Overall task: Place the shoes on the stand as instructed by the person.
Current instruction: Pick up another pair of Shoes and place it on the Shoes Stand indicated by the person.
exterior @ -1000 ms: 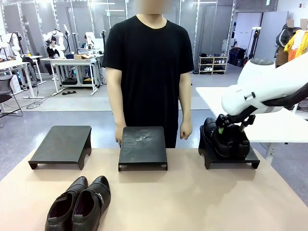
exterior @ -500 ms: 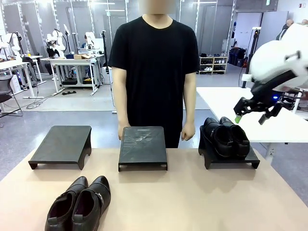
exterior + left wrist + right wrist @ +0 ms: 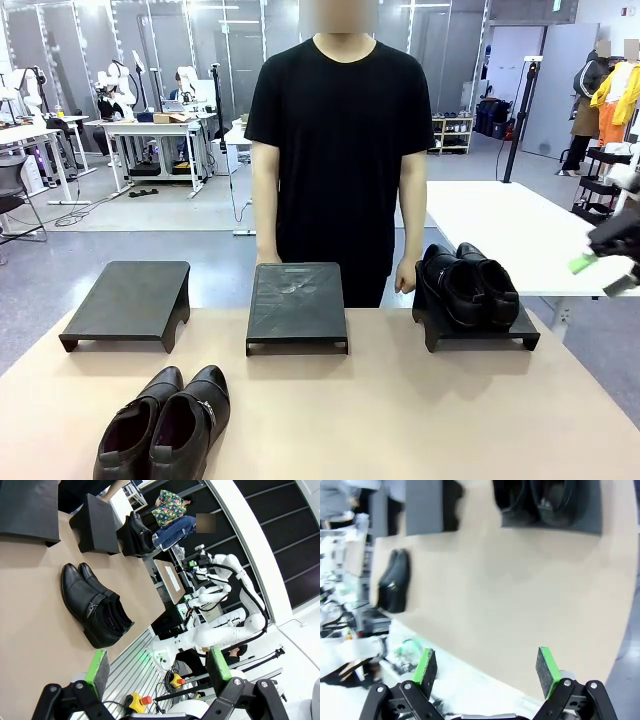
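Front view, 3 stands (image 3: 128, 292), 2 shoe prs (image 3: 468, 286), 1 person (image 3: 340, 130)

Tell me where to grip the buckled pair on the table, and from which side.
Probably the touching inner collar walls of the buckled pair: they stand upright, side by side, openings up and heels toward the robot. Come straight down with the open left gripper, one finger in each opening, pinching both shoes together.
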